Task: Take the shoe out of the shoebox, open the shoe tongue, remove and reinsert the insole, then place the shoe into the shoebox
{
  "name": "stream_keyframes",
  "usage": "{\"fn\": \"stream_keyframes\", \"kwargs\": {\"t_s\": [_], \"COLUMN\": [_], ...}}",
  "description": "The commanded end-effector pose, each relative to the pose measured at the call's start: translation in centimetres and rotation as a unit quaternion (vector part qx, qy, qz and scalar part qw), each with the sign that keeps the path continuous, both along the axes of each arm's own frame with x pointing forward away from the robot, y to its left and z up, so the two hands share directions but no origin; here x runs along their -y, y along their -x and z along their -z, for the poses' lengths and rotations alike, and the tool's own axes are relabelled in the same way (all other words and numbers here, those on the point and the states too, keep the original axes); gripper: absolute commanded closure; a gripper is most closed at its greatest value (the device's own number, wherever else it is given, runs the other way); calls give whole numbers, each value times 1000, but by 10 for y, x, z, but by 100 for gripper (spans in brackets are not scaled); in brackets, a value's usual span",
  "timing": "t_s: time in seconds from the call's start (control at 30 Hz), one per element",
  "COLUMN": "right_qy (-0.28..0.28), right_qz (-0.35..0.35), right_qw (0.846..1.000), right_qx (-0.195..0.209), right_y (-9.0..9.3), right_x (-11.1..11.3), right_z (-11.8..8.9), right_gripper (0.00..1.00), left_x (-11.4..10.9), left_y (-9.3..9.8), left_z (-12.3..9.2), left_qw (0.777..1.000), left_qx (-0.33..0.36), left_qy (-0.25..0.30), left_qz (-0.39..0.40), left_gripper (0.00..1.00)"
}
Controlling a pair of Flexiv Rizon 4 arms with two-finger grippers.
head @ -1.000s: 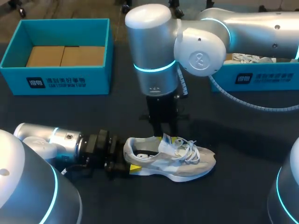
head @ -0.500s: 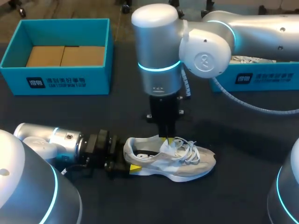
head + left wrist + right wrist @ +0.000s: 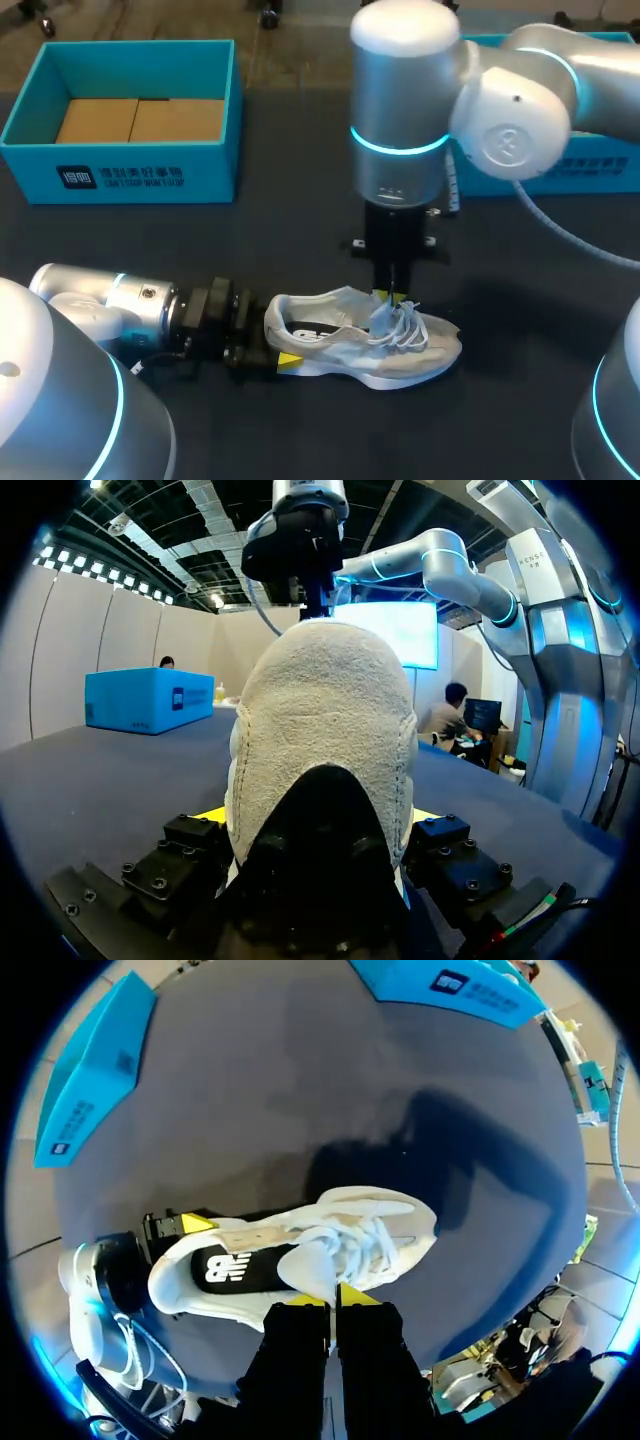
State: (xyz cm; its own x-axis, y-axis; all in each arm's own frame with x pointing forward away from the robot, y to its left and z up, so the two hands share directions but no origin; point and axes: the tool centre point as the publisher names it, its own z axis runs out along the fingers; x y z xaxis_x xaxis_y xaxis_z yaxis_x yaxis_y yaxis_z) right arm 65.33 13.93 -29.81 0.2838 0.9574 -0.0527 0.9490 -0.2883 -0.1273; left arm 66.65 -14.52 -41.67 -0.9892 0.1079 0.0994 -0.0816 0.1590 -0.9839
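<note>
— Which step are they working on?

— Opening the tongue, I'd say. The shoe is lying on the surface near six o'clock, toe pointing to three, well apart from the box at ten. The left jaws are clenching its heel from nine o'clock. The right jaws, hanging down from twelve, are pinching the tongue.

— And next?

— Probably drawing that tongue up and toward the toe, gently, so the laces aren't snagging and the black insole is lying exposed for grabbing.
</note>
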Motion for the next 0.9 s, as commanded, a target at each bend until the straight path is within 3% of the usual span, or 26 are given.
{"fn": "stream_keyframes", "kwargs": {"t_s": [0.03, 0.9], "right_qy": [-42, -90], "right_qz": [80, 10], "right_qw": [996, 996], "right_qx": [29, 12], "right_y": [13, 6], "right_x": [17, 56], "right_z": [-2, 31], "right_gripper": [100, 100], "left_x": [2, 2], "left_y": [-1, -1], "left_z": [5, 5], "left_qw": [1000, 1000], "left_qx": [0, 0], "left_qy": [0, 0], "left_qz": [0, 0], "left_gripper": [100, 100]}}
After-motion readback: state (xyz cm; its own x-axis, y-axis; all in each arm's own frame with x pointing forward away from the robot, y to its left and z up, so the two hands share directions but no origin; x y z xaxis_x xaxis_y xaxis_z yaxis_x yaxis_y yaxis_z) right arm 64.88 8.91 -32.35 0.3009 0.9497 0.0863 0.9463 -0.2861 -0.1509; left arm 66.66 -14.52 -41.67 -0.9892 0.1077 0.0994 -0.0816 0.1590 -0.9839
